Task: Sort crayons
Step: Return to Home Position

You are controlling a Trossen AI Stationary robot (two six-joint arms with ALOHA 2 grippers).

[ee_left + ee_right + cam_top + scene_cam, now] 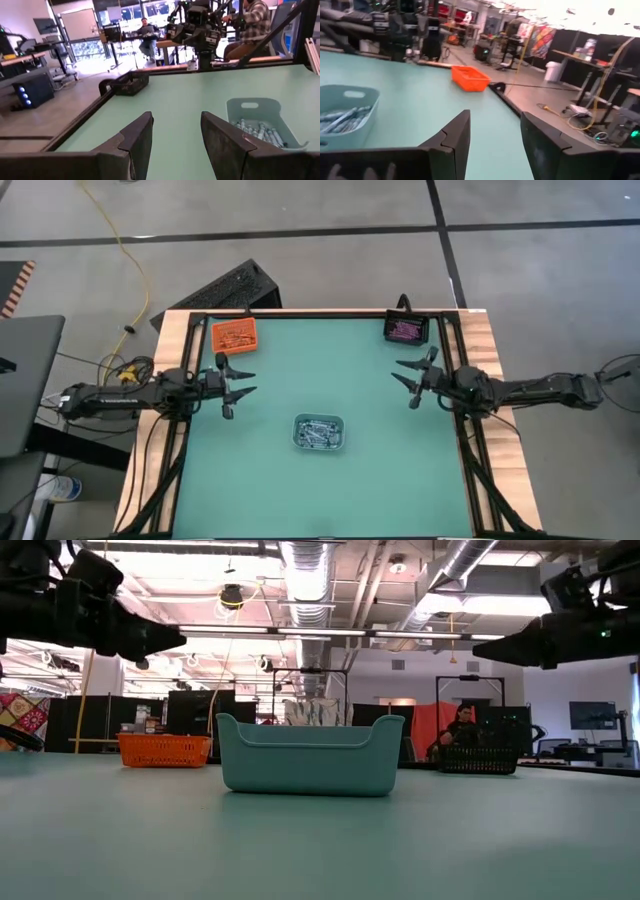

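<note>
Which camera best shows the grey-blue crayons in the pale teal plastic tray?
Left wrist view: grey-blue crayons lie close, each distinct. Right wrist view catches some, high view a heap, low view only the teal tray's wall.

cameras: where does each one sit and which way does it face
High view: above the table, looking straight down; both arms, left tool and right tool open.
Low view: table-top height, looking level past the blue bin; both arms up top.
Left wrist view: on the left arm, facing the black bin and right arm; own fingers show.
Right wrist view: on the right arm, facing the orange bin; own fingers show.
Shared: both wrist views see the blue bin's crayons.
</note>
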